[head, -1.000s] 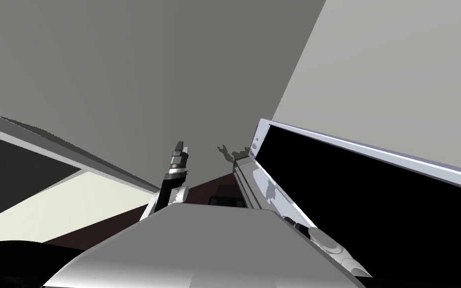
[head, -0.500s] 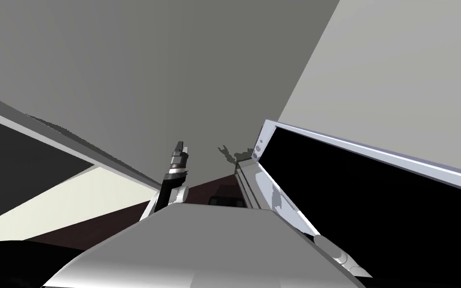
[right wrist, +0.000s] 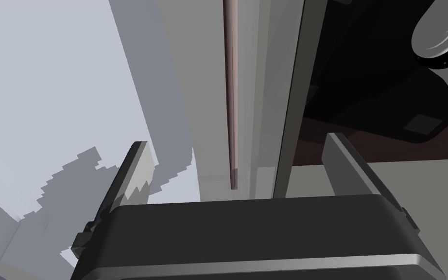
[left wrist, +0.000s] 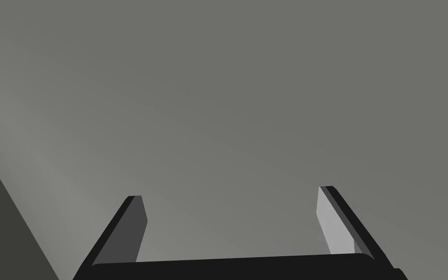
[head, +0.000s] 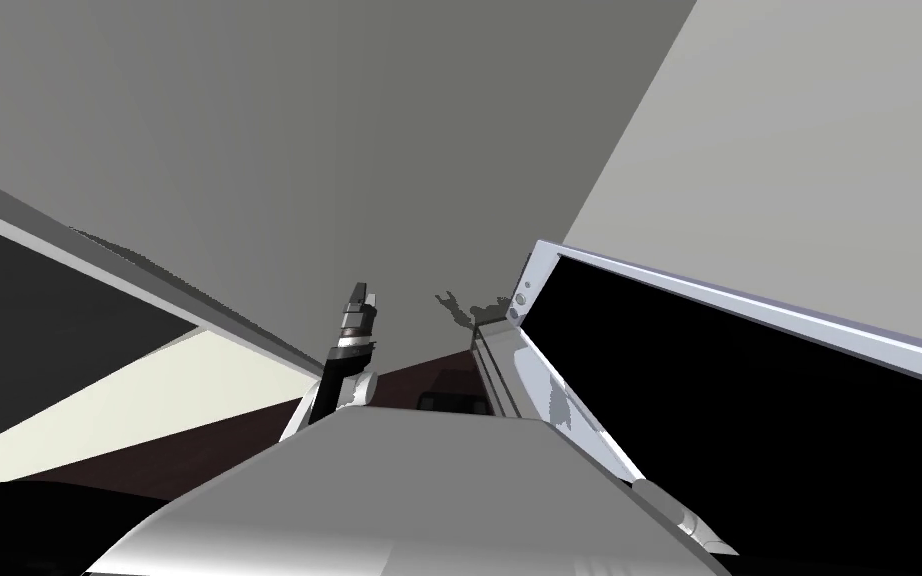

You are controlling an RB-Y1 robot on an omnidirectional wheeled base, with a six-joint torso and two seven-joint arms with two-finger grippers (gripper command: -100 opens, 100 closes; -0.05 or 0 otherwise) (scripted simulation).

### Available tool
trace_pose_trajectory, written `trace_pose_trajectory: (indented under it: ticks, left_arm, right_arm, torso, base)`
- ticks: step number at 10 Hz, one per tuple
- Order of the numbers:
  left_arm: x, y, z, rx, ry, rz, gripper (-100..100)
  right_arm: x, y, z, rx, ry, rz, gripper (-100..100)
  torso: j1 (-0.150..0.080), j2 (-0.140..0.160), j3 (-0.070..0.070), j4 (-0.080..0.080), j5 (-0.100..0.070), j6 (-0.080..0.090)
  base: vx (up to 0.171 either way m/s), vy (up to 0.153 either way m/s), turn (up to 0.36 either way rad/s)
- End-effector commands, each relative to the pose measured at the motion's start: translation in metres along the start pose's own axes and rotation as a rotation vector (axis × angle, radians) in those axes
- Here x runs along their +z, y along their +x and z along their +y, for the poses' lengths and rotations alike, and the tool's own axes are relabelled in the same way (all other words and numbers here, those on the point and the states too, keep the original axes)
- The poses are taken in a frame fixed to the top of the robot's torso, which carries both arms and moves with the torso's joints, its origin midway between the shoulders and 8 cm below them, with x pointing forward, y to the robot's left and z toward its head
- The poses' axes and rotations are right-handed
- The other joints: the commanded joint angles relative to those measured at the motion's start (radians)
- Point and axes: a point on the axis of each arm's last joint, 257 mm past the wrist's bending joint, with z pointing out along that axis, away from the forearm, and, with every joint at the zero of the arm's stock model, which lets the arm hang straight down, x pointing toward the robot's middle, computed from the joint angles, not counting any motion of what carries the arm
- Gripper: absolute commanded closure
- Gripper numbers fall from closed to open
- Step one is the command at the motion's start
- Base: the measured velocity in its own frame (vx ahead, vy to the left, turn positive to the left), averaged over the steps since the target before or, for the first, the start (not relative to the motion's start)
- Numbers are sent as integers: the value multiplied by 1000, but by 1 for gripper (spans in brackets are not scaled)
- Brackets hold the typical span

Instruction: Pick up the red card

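Floor (head: 239, 445) nearest: dark red-brown, just ahead of me, with a cream patch (head: 149, 400) on its left side.

Left tool (head: 362, 291) is raised in front, pointing at the grey wall (head: 299, 150). Fingers wide, nothing between them. The left wrist view puts them against that same flat grey plane.

Right arm (head: 671, 512) is low on my right, close beside a white frame (head: 749, 300). Right tool (right wrist: 236, 138) is also wide and holds nothing. Past its tips, between the fingers, stands a pale post (right wrist: 203, 97). A thin reddish-brown strip (right wrist: 230, 97) runs along the post and ends just short of the tool body. Cannot tell whether that strip is the card or only trim, so card position is unconfirmed. One finger (right wrist: 133, 170) lies over a pale blue-grey panel (right wrist: 48, 73) with a jagged shadow (right wrist: 72, 194) on it. The other finger (right wrist: 349, 165) lies over a band of the dark floor.

Further out, the frame encloses a black area (head: 749, 420). Three small round fittings (head: 521, 292) sit at its near corner. A ragged shadow falls on the grey wall just beside that corner. On the far left, a dark grey slab (head: 49, 300) with a pale edge runs diagonally.

Furthest: the grey wall meets a lighter wall (head: 829, 150) above the frame.
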Motion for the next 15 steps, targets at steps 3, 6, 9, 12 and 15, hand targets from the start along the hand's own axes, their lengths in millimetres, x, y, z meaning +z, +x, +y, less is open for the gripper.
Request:
trace_pose_trajectory:
  ticks: [3, 6, 9, 12, 15]
  left_arm:
    - [0, 0, 0, 0, 0, 0, 0]
    - [0, 0, 0, 0, 0, 0, 0]
    - [0, 0, 0, 0, 0, 0, 0]
    - [0, 0, 0, 0, 0, 0, 0]
    - [0, 0, 0, 0, 0, 0, 0]
  right_arm:
    - [8, 3, 9, 9, 1, 1, -100]
    - [22, 7, 27, 25, 2, 2, -100]
    - [21, 6, 24, 23, 2, 2, 100]
    - [22, 6, 27, 24, -5, 1, 100]
    - [10, 4, 12, 12, 1, 1, 100]
  torso:
    - [0, 1, 1, 0, 0, 0]
    - [-3, 1, 1, 0, -1, 0]
    - [0, 2, 1, 0, 0, 1]
    - [-3, 1, 1, 1, -1, 0]
    - [-2, 2, 1, 1, 0, 0]
  base:
    - [4, -11, 30]
    - [10, -62, 58]
    - [2, -12, 4]
    - [0, 0, 0]
    - [-4, 27, -36]
